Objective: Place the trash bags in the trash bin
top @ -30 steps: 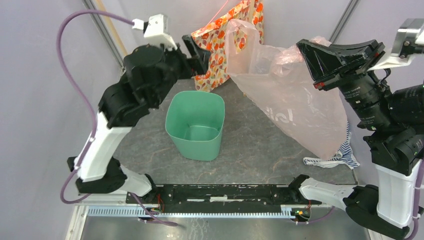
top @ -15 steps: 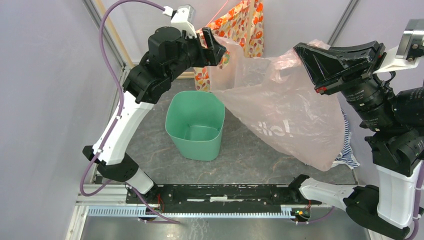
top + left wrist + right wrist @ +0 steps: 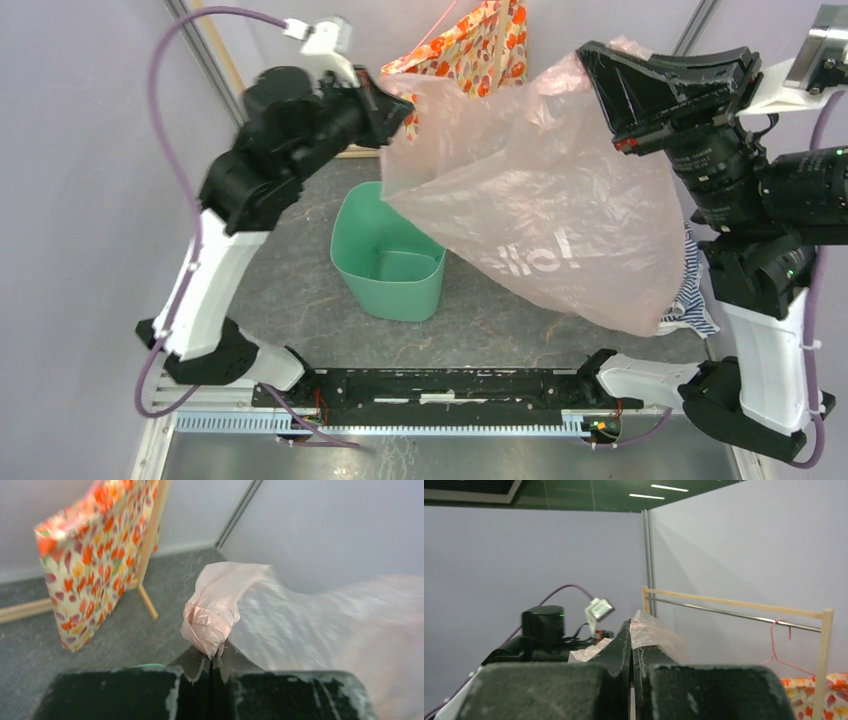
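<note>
Room: pale purple walls stand around a grey table (image 3: 290, 290).
Top view, bin: the green bin (image 3: 390, 255) stands upright near the middle of the table, a bit to the left. It looks empty.
Top view, bag: the pink bag (image 3: 540, 200) hangs in the air, stretched between the two claws. Its left part is over the bin's back right rim. Its low tip hangs near the right edge, by a striped cloth (image 3: 692, 300).
Top view, claws: the left claw (image 3: 392, 100) has the bag's left top and the right claw (image 3: 598, 62) has its right top.
Top view, back edge: a floral bag (image 3: 462, 45) hangs behind the pink one.
Left wrist view: only here can you see the left claw's pinch. It is shut tight on a small twisted bit of pink plastic. The bin is just a thin green sliver (image 3: 145, 666).
Right wrist view: the right claw is shut too, with a thin bit of pink plastic poking out between its jaws. This view shows a wooden rack (image 3: 734, 603), but no bin and no table.
Could go wrong, size: the bag is spread much wider than the bin's mouth. If it comes down like this, it may flop over the rim or tip the bin.
Could go wrong, grip: the plastic is thin and both pinches are small. A hard pull apart could make it slip out or rip.
</note>
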You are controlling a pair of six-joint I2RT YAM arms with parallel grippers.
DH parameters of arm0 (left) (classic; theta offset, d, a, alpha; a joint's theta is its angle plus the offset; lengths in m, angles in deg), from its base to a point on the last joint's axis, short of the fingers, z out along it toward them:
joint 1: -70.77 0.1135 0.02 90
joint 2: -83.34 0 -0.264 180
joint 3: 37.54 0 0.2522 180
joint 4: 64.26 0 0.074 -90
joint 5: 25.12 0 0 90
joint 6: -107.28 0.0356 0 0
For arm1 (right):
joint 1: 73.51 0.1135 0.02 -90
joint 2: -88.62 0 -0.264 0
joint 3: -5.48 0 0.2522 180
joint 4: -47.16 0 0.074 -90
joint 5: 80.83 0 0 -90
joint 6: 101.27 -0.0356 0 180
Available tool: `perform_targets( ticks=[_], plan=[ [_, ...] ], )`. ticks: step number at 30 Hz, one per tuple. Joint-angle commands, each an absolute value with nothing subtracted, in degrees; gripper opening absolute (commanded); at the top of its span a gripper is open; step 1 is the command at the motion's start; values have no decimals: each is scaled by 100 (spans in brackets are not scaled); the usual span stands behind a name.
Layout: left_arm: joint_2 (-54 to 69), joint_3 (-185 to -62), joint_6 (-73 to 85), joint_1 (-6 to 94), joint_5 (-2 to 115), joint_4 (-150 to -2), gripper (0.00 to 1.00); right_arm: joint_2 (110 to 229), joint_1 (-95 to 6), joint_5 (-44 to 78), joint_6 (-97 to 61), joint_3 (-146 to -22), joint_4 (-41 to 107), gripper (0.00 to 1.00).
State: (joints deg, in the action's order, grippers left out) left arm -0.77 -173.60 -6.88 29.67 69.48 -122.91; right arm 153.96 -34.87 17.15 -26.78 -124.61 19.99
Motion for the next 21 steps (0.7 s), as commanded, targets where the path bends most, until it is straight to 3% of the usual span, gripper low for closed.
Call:
perform_targets(
  ticks=[1, 13, 21],
  plan=[
    [612, -18080, -854, 2990, 7155, -12281, 2, 15659, -3458, 1789, -2984, -12438, 3196, 0],
    [1257, -18303, -936, 2983, 7797, -12744, 2, 16487, -3465, 2032, -4011, -12695, 4193, 0],
    [1660, -17755, -1209, 2987, 7968, -12965, 2, 16669, -3457, 2097, -4287, -12676, 4351, 0]
  ],
)
